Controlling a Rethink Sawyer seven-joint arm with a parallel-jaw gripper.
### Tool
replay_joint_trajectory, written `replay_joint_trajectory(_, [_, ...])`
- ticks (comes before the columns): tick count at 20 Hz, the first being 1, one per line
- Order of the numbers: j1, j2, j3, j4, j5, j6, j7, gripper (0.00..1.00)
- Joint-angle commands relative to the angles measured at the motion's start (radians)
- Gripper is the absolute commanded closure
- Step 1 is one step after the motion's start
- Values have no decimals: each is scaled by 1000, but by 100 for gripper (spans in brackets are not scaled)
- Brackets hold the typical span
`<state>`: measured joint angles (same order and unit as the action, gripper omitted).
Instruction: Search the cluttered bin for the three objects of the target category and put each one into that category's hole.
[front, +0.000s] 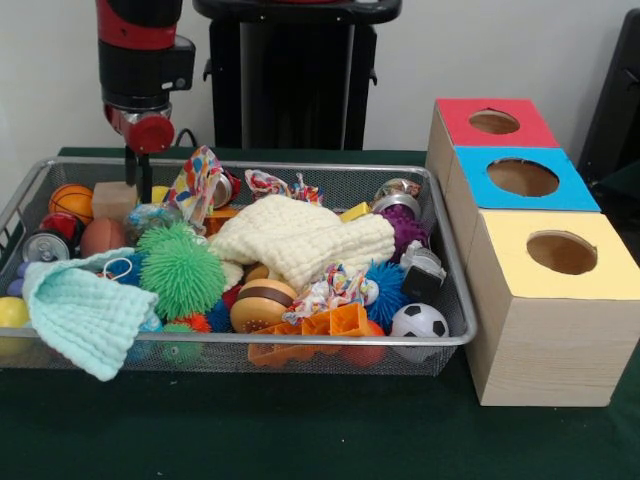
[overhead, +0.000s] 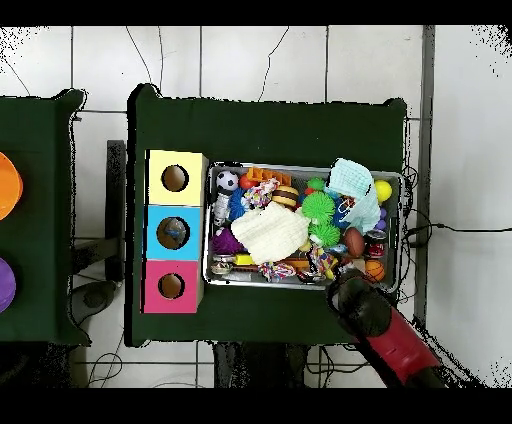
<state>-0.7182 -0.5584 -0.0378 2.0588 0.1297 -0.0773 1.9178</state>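
Wire-mesh bin (front: 455, 340) sits below my gripper (front: 131, 183) at upper left; my jaws are open.

A plain pale wall (front: 500, 50) is filling the space behind the table in the front view, evenly lit. A dark green cloth (front: 300, 430) is covering the tabletop. From overhead, a floor of large pale tiles (overhead: 260, 60) with dark grout lines is showing around the table, and thin black cables (overhead: 150, 60) are trailing across it. A second green-covered table (overhead: 35, 220) is standing just beside the first, at the picture's left edge, with a narrow gap between them.
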Motion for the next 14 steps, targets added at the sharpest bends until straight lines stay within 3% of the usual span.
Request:
replay_joint_trajectory(1, [-21, 56, 111, -87, 67, -70, 248, 0])
replay_joint_trajectory(9, [-13, 57, 117, -92, 86, -62, 245, 0])
replay_joint_trajectory(14, [52, -16, 58, -101, 142, 71, 218, 0])
